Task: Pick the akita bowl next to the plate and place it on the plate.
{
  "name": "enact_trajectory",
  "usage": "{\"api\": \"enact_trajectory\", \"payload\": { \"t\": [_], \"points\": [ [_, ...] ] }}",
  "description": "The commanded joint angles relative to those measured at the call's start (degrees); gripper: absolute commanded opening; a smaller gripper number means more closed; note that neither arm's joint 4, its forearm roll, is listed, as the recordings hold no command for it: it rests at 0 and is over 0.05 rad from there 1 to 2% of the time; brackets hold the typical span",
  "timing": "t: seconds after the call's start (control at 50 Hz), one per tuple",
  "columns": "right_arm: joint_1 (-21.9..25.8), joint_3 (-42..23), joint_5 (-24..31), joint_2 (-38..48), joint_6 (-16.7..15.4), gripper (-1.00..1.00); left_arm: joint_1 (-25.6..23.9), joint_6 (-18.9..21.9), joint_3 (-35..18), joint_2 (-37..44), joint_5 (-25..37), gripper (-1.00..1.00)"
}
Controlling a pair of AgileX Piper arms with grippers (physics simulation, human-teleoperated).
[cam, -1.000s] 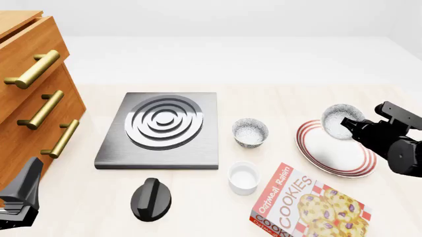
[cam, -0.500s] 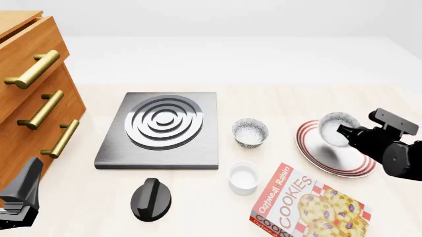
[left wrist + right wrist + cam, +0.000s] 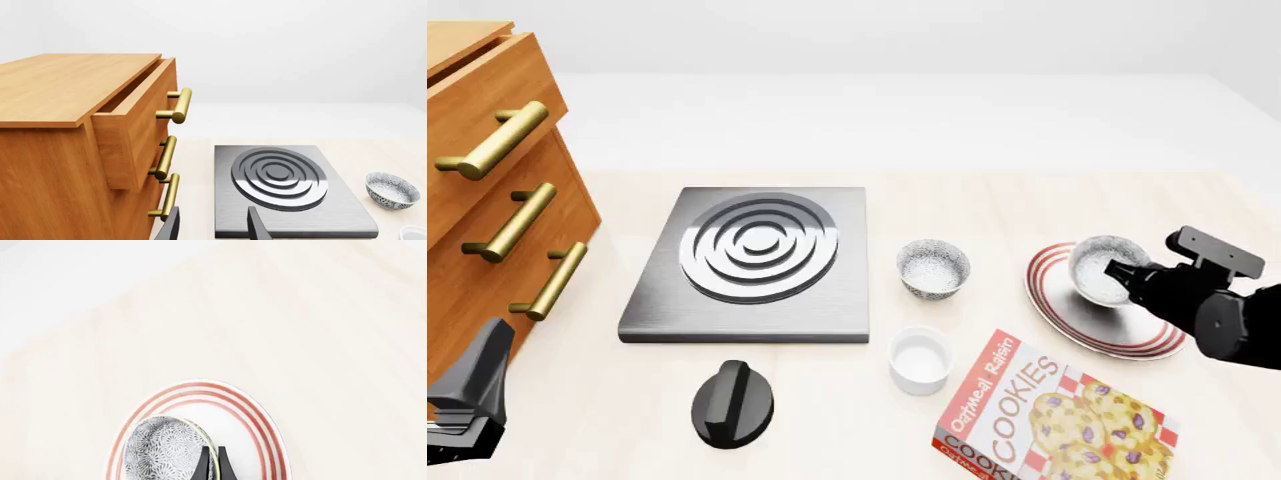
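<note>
In the left wrist view, the left gripper [image 3: 212, 227] is seen with its fingers spread apart and nothing between them, above the near edge of the grey slab [image 3: 293, 220]. A wooden drawer unit [image 3: 80, 150] stands beside the slab, and a second speckled bowl [image 3: 392, 190] rests on the table beyond it.

In the front view, the akita bowl [image 3: 1101, 268] is held over the plate [image 3: 1094, 315], tilted with its speckled inside facing the camera; whether its base touches the plate cannot be told. The right gripper [image 3: 1124, 272] is clamped on the bowl's rim. A white cup [image 3: 920, 360], a cookie box [image 3: 1048, 415] and a black knob [image 3: 733, 402] lie nearer the camera.

In the right wrist view, the fingers [image 3: 205, 465] are seen nearly closed on the bowl's rim, the speckled inside being set against the red-ringed plate.
</note>
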Motion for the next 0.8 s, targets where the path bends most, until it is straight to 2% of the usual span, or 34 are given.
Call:
{"api": "enact_trajectory", "payload": {
  "t": [0.02,0.48,0.5,0.8],
  "points": [
    [-0.09,-0.49,-0.64,1.51,-0.11,-1.0,0.0,0.0,0.0,0.0,0.0,1.0],
    [-0.43,-1.04,-0.59,2.68,-0.17,-1.0,0.0,0.0,0.0,0.0,0.0,1.0],
    [-0.43,-1.04,-0.59,2.68,-0.17,1.0,0.0,0.0,0.0,0.0,0.0,1.0],
    [-0.32,-1.03,-0.12,2.02,0.48,1.0,0.0,0.0,0.0,0.0,0.0,1.0]
  ]
}}
